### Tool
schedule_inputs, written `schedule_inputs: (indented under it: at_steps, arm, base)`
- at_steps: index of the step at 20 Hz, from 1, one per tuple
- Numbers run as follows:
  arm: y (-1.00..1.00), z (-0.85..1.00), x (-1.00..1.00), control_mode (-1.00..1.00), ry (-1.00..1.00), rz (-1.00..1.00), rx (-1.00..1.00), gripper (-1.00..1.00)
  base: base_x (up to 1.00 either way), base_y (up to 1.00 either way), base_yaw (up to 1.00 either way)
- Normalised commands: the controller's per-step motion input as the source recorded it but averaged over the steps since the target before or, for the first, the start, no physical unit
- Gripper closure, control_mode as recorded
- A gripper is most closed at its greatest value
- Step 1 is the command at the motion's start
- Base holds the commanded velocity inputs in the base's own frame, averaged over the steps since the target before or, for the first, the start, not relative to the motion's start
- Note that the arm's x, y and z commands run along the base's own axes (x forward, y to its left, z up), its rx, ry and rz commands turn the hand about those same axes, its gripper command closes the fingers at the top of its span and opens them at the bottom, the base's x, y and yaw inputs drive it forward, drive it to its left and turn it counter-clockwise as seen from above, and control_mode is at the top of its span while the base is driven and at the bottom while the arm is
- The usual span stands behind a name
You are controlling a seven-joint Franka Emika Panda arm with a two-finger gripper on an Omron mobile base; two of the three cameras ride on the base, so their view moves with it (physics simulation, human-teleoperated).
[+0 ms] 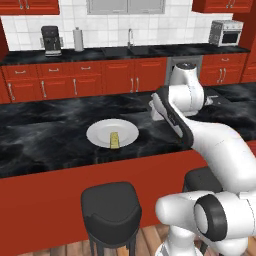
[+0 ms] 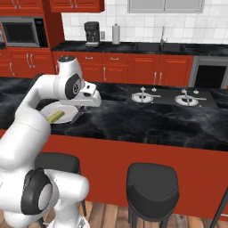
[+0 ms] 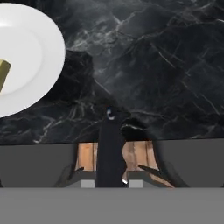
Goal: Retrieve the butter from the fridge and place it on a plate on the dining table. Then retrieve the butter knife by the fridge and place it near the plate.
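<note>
Over the dining table, the claw clamps a dark butter knife.

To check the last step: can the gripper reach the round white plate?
Probably yes: the gripper, shut on a dark butter knife, hangs beside the plate over the black marble dining table, with nothing between them.

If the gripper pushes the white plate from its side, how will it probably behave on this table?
The plate looks shallow and wide, lying flat on the dining table, so it would probably slide rather than tip. The marble top looks smooth, so it may slide easily. The butter lies loose on it and might shift.
</note>
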Motion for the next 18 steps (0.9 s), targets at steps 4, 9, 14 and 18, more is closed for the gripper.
schedule_inputs:
  at_steps: [4, 9, 14, 18]
  arm:
    - [0.03, -0.18, 0.65, -1.00, -0.05, -0.04, 0.00, 1.00]
    - [0.11, -0.34, 0.61, -1.00, -0.04, -0.01, 0.00, 1.00]
    - [0.11, -0.30, 0.52, -1.00, 0.00, 0.00, 0.00, 1.00]
    - [0.01, -0.11, 0.41, -1.00, -0.01, 0.00, 0.01, 1.00]
  base:
    - [0.00, 0.00, 0.00]
    - [0.00, 0.00, 0.00]
    - [0.00, 0.00, 0.00]
    - [0.00, 0.00, 0.00]
